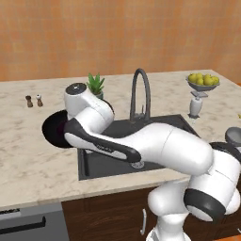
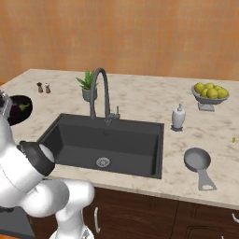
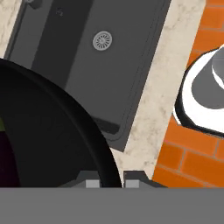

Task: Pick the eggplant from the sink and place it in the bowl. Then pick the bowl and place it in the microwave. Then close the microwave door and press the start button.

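Hand view puts the hand (image 3: 109, 181) at six o'clock, nearly closed and pinching the thin rim of the bowl (image 3: 52, 131), whose glossy black curve sweeps from nine o'clock down to the fingertips. At eight o'clock, inside it, sits the eggplant (image 3: 6, 157), dark purple and smooth. Beyond, at twelve o'clock, lies the sink (image 3: 87, 57), matte grey with a steel drain, set in a pale speckled surface (image 3: 153, 100). So the bowl looks lifted, beside the sink's left end. My read: carry it level and slow, since a rim pinch on slick glaze could pivot and the round eggplant could roll out. Keep the wrist steady toward the microwave.
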Controlling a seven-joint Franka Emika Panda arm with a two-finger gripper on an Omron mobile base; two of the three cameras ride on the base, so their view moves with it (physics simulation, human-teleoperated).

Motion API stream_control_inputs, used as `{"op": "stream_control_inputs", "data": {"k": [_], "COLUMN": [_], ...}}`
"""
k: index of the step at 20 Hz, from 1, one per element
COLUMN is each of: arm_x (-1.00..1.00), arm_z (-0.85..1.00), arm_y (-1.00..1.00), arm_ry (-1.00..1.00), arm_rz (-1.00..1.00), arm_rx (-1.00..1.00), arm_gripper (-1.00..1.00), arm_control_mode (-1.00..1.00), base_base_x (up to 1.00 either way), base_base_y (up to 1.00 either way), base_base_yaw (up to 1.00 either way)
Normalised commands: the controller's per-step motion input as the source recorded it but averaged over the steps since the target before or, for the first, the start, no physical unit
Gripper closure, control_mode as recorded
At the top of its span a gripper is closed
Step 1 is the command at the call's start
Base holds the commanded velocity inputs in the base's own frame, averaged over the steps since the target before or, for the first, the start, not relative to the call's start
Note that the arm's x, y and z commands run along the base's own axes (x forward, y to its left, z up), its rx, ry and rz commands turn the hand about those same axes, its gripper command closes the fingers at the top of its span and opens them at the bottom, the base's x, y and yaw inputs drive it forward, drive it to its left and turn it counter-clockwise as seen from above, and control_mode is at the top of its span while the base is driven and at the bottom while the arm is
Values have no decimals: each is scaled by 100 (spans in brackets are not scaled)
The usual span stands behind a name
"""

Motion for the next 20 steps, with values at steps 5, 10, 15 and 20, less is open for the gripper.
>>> {"op": "stream_control_inputs", "data": {"k": [5, 10, 15, 20], "arm_x": [-54, -57, -22, -40], "arm_z": [57, 58, 53, 56], "arm_y": [-97, -95, -95, -100], "arm_ry": [0, 0, -1, 0], "arm_rz": [-3, -9, -26, -32], "arm_rx": [0, 0, 2, 5], "arm_gripper": [100, 100, 100, 100], "arm_control_mode": [-100, -100, -100, -100], "base_base_x": [0, 0, 0, 0], "base_base_y": [0, 0, 0, 0], "base_base_yaw": [0, 0, 0, 0]}}
